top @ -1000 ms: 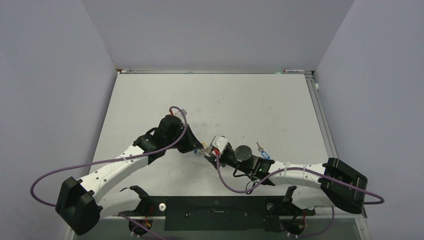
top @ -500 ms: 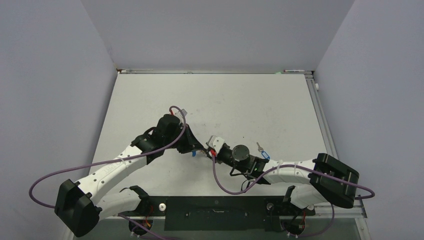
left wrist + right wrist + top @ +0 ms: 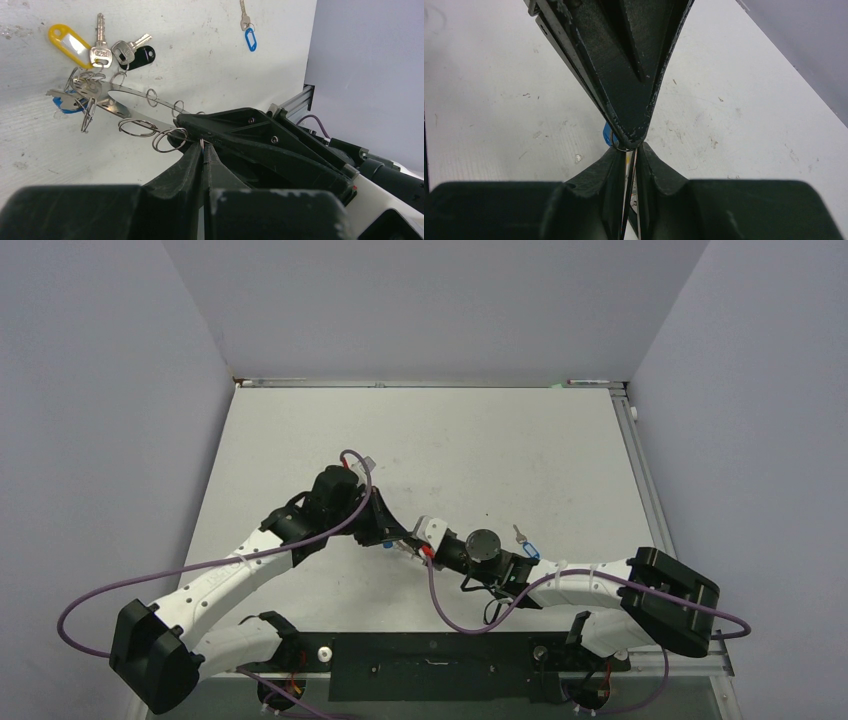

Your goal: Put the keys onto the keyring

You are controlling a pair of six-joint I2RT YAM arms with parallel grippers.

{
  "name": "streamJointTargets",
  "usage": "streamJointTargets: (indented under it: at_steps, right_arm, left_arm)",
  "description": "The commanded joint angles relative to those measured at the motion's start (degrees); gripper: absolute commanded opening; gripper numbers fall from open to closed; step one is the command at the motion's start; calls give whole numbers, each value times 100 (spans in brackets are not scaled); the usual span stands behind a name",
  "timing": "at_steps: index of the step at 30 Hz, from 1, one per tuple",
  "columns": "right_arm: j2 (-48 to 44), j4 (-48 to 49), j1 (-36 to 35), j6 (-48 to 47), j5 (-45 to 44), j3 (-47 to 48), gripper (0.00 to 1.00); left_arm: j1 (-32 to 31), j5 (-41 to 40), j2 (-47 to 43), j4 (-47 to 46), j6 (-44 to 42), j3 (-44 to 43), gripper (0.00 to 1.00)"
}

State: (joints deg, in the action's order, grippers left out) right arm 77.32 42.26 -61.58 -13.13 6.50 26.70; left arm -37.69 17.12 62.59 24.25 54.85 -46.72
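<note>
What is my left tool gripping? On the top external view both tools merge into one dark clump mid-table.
Observer: The left tool is shut on the near end of the large thin grey metal keyring loop.
Operator: And the other arm's?
Observer: The right tool is nearly closed on that loop's flat strip, beside the left tool's tip.
Operator: Any keys threaded?
Observer: A silver key with a yellow oblong plastic tag and a silver key with a black tag appear joined to small rings at the loop's far end.
</note>
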Motion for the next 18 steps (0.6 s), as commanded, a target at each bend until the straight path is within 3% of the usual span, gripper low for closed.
streamJointTargets:
  at_steps: [1, 4, 8, 16, 18]
  right_arm:
    - [-369, 594, 63, 8, 408, 53, 15]
    - [-361, 375, 133, 91, 481, 160, 21]
    - [-326, 402, 155, 119, 468, 143, 22]
    - [-353, 479, 187, 167, 606, 86, 8]
    - [-425, 475, 200, 202, 721, 78, 5]
  left_arm:
    - [-38, 568, 69, 39, -69, -305, 0]
    - [-45, 617, 78, 70, -88, -306, 0]
    - [-45, 607, 40, 80, -89, -344, 0]
    - [-45, 705, 80, 69, -112, -364, 0]
    - [-39, 760, 113, 103, -216, -404, 4]
